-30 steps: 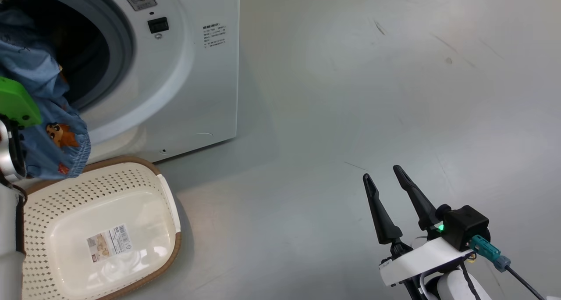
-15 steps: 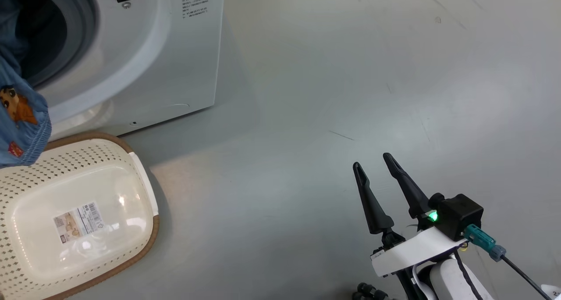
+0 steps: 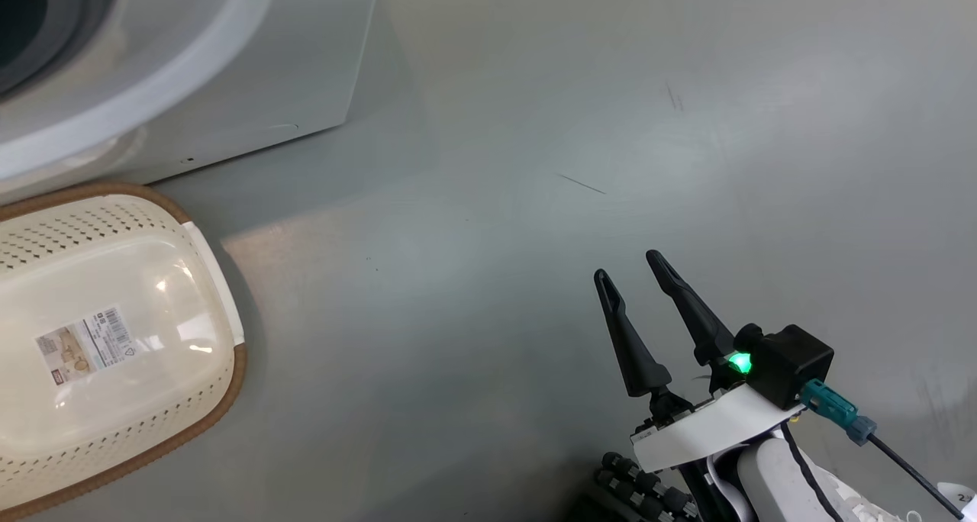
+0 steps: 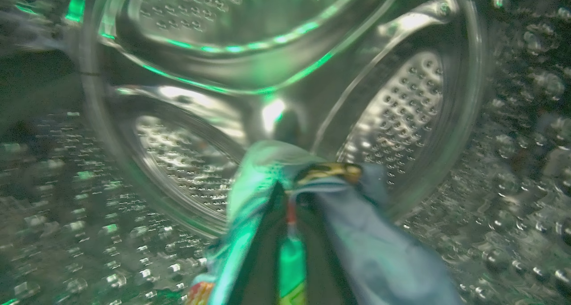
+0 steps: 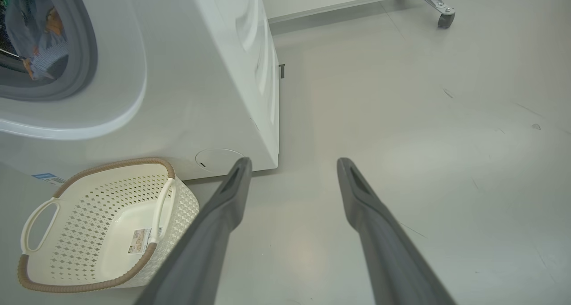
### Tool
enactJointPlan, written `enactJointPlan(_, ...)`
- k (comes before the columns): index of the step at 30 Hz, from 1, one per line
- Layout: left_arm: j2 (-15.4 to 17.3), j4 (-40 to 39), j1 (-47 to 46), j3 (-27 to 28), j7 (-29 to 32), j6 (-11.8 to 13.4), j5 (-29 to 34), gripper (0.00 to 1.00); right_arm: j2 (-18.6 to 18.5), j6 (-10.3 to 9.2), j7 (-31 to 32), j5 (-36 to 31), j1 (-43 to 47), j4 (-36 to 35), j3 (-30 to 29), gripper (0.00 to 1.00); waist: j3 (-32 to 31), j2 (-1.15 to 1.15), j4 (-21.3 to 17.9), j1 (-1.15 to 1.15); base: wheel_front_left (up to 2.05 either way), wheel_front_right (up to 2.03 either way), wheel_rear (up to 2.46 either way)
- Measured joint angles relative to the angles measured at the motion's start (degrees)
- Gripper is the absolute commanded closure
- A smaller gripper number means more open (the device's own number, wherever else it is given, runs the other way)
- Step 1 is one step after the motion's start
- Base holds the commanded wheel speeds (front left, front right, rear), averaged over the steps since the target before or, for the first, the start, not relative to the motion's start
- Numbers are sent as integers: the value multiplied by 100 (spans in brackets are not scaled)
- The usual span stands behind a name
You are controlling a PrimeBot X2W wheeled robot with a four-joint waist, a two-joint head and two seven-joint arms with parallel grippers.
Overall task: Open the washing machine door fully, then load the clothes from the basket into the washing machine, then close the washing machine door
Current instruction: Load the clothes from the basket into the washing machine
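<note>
Here's the left gripper (image 4: pixel 290 197) deep inside the washing machine (image 3: pixel 252 87), its two dark fingers pressed together on the clothes (image 4: pixel 370 247); the light blue fabric bunches over the fingertips and drapes down either side of them, a bit of orange-brown print showing at the top of the fold; all round it is the perforated steel drum (image 4: pixel 392 109), shiny and washed in green light, and the picture there is blurred. From the right wrist view you can see the same blue cloth (image 5: pixel 38 42) hanging inside the round opening, framed by the grey rubber gasket (image 5: pixel 87 51). The right gripper (image 3: pixel 627 266) hangs off to the right over the grey floor (image 3: pixel 534 163), well apart from the machine; its jaws stand wide apart with nothing between them, a green light glowing at the wrist. The basket (image 3: pixel 229 385) sits on the floor just in front of the machine's lower front panel, upright, brown rim up, a paper label stuck to its cream bottom; in the right wrist view one white handle loops at its near-left end. Farther back on the floor, a small caster wheel (image 5: pixel 445 19) under a white unit.
</note>
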Motion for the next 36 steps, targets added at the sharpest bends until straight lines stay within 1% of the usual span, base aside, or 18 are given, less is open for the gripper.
enactJointPlan(6, 267, 113, -479, -54, -4, -14, 121, 100, 3, 0, 0, 118, -153, -67, 59, 0, 383, 0, -40, 0, 0, 0, 0)
enactJointPlan(16, 397, 481, -1009, -134, -274, -59, 291, 100, 8, 0, 0, 190, -241, -76, 137, 0, 852, 0, -106, 0, 0, 0, 0)
enactJointPlan(20, 525, 648, -1131, -303, -397, -116, 457, 100, 11, 0, 0, 221, -252, -63, 185, 0, 917, 0, -145, 0, 0, 0, 0)
enactJointPlan(27, 510, 737, -1551, -275, -728, -162, 450, 100, 12, 0, 0, 243, -239, -54, 315, 0, 960, 0, -183, 0, 0, 0, 0)
enactJointPlan(31, 512, 840, -1632, -234, -868, -160, 450, 100, 12, 0, 0, 278, -235, -55, 347, 0, 965, 0, -205, 0, 0, 0, 0)
enactJointPlan(36, 511, 875, -1764, -205, -1216, -158, 450, 100, 12, 0, 0, 286, -229, -57, 379, 0, 981, 0, -236, 0, 0, 0, 0)
